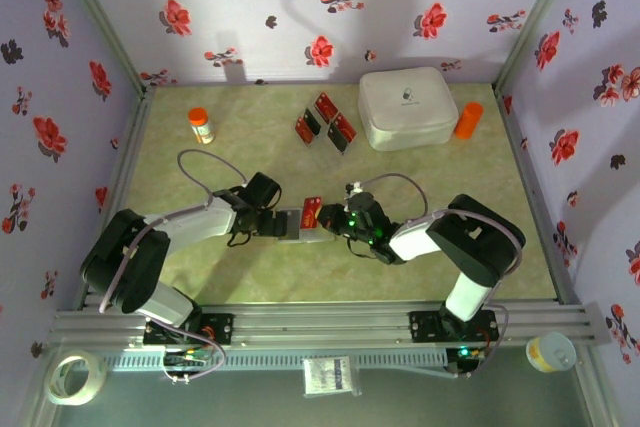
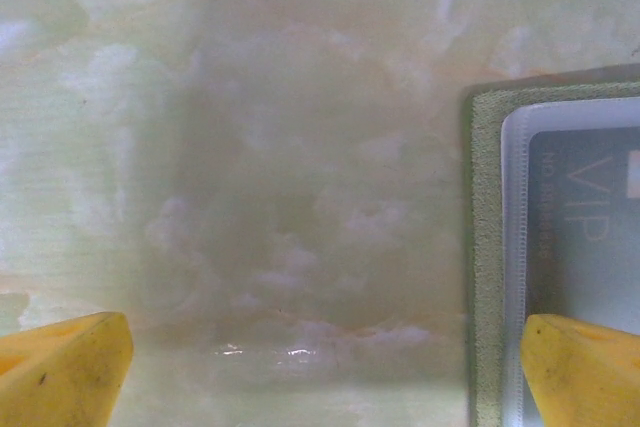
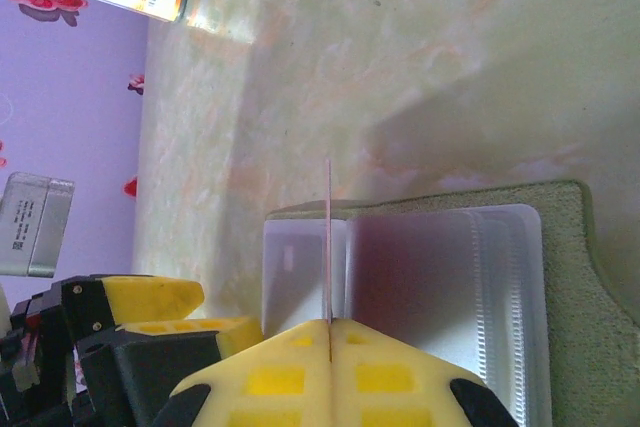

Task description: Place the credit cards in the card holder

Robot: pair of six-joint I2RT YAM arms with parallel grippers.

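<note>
The olive-green card holder (image 1: 293, 226) lies open mid-table, its clear sleeves (image 3: 450, 277) facing up. One sleeve has a grey "VIP" card (image 2: 590, 207) inside. My right gripper (image 1: 338, 220) is shut on a red credit card (image 1: 311, 212), seen edge-on (image 3: 329, 237) and upright over the holder's middle fold. My left gripper (image 2: 320, 372) is open just left of the holder, with one yellow fingertip (image 2: 585, 367) over the holder's olive edge (image 2: 487, 247) and the other over bare table. Three more red credit cards (image 1: 325, 119) lie at the back.
A big white rounded box (image 1: 407, 107) stands at the back right with an orange object (image 1: 467, 119) beside it. An orange-capped bottle (image 1: 201, 125) stands at the back left. Floral walls close in three sides.
</note>
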